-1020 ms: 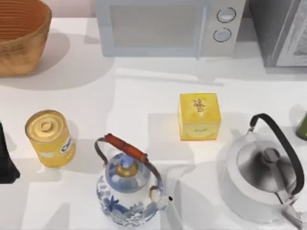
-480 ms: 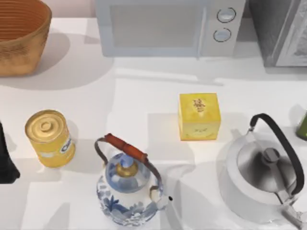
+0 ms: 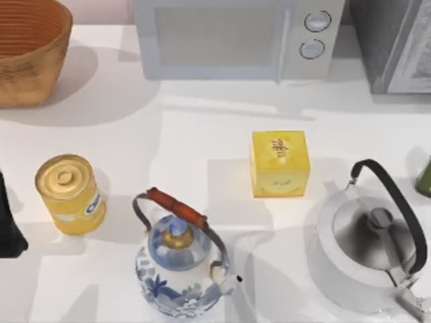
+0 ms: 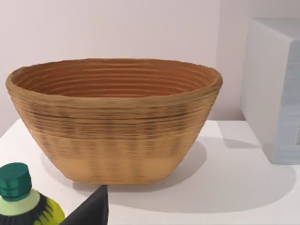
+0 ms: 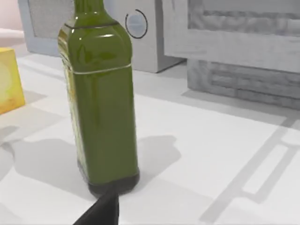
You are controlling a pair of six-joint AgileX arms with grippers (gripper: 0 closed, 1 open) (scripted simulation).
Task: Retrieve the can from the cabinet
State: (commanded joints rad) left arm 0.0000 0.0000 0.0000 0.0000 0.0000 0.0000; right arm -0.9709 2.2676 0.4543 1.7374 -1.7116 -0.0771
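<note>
With the dark-grey cabinet (image 3: 394, 44) sitting closed at the white counter (image 3: 202, 134) corner, a yellow can (image 3: 69, 194) is standing outside; each end effector's grip: cannot tell.

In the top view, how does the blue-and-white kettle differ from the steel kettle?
The blue-and-white kettle is painted with a floral pattern; the steel kettle is plain and shiny. The blue-and-white kettle's handle has a reddish-brown grip; the steel kettle's handle is black. The blue-and-white kettle looks smaller and stands near the middle of the front edge; the steel kettle stands at the right. Both stand upright on the white table with lids on.
</note>
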